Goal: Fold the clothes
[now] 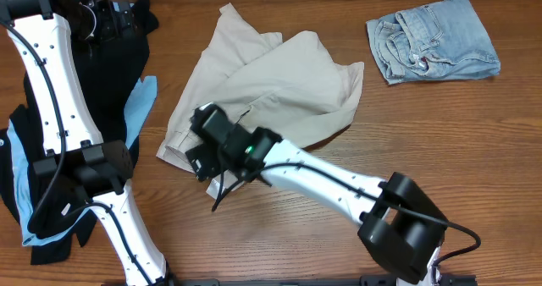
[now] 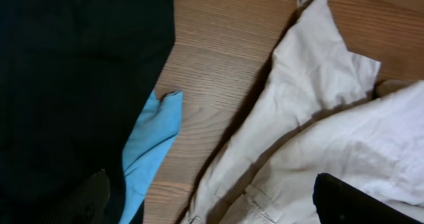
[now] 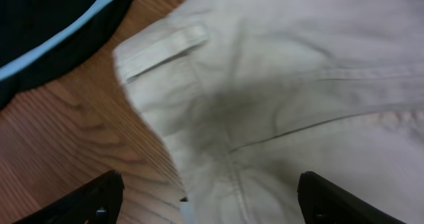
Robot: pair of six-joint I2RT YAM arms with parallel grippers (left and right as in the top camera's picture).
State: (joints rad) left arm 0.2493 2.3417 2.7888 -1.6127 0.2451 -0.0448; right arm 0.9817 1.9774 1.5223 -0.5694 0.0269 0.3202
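The beige shorts (image 1: 271, 87) lie crumpled in the middle of the table, waistband toward the lower left. My right gripper (image 1: 196, 157) hovers open over that waistband corner; in the right wrist view it (image 3: 218, 204) straddles the shorts' edge (image 3: 265, 98) with nothing held. The black garment with light-blue panels (image 1: 51, 151) lies at the left. Above its top end, my left gripper (image 1: 127, 22) stands open and empty; the left wrist view (image 2: 218, 211) shows the black cloth (image 2: 66, 85), a blue panel (image 2: 152, 138) and the beige shorts (image 2: 318, 131). The denim shorts (image 1: 432, 39) lie folded at the back right.
The left arm (image 1: 51, 91) rises over the black garment. The right arm (image 1: 339, 189) stretches from the front right across bare wooden table (image 1: 440, 134) to the beige shorts.
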